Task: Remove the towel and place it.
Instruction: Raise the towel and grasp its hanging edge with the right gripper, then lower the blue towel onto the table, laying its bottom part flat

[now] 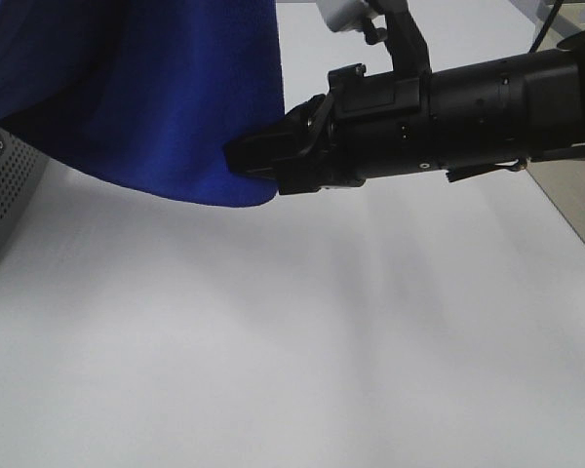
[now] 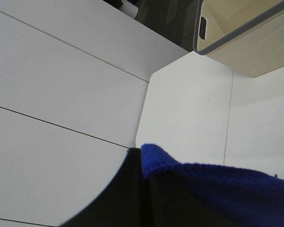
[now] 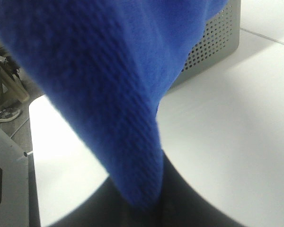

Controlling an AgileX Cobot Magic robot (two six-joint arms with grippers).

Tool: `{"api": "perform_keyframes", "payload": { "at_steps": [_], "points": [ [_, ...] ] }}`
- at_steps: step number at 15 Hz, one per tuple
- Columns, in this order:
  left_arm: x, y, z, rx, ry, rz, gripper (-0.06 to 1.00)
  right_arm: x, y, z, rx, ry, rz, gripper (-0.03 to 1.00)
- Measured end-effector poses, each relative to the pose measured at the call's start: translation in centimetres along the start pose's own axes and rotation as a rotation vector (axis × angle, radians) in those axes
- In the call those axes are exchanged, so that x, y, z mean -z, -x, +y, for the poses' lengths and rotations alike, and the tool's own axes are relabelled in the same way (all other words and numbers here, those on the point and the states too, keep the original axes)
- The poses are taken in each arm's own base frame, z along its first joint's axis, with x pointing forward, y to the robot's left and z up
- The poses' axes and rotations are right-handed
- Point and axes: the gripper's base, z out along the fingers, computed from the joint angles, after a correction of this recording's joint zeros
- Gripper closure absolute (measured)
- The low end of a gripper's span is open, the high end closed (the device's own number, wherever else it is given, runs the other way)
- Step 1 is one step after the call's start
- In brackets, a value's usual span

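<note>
The deep royal-blue plush towel (image 1: pixel 146 88) is one even blue, with a fine ribbed weave up close. The black right gripper (image 1: pixel 239 156) is plain and dark. The flat white tabletop (image 1: pixel 273 351) is unpatterned. The grey perforated metal box (image 1: pixel 5 190) carries regular rows of small holes. The cream plastic bin (image 2: pixel 246 42) has a grey rim.

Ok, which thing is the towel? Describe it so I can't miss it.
Look above the far left of the white table, by the grey perforated box. The towel is the big cloth hanging there, its lower edge pinched by the right arm's fingers. It is the only deep blue, soft thing.
</note>
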Motion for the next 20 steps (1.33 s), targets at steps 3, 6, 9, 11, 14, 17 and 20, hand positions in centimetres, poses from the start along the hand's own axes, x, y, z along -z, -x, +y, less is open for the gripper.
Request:
{"api": "perform_keyframes", "payload": {
  "at_steps": [3, 6, 9, 11, 14, 17, 20],
  "points": [
    [-0.9, -0.2, -0.4, 0.043, -0.017, 0.012, 0.94, 1.4, 0.5, 0.8, -0.07, -0.037, 0.057, 0.95],
    [-2.1, -0.5, -1.0, 0.057, -0.037, 0.025, 0.94, 3.6, 0.7, 1.4, -0.131, -0.149, 0.164, 0.95],
    [-2.2, -0.1, -0.6, 0.166, 0.014, -0.021, 0.94, 7.0, 2.3, 0.6, -0.17, -0.285, 0.346, 0.95],
    [-2.2, -0.1, -0.5, 0.215, 0.023, -0.031, 0.94, 9.4, 4.2, 0.0, -0.179, -0.418, 0.499, 0.95],
    [-2.2, -0.2, -0.4, 0.321, 0.03, -0.035, 0.94, 12.3, 7.8, 0.5, -0.167, -0.551, 0.588, 0.95],
    [-2.2, -1.2, 0.2, 0.482, 0.046, -0.004, 0.94, 15.2, 12.3, 2.0, -0.104, -0.625, 0.555, 0.95],
    [-1.4, -1.4, 0.2, 0.593, 0.027, 0.033, 0.94, 16.9, 14.5, 2.9, -0.055, -0.679, 0.504, 0.95]
  ]
}}
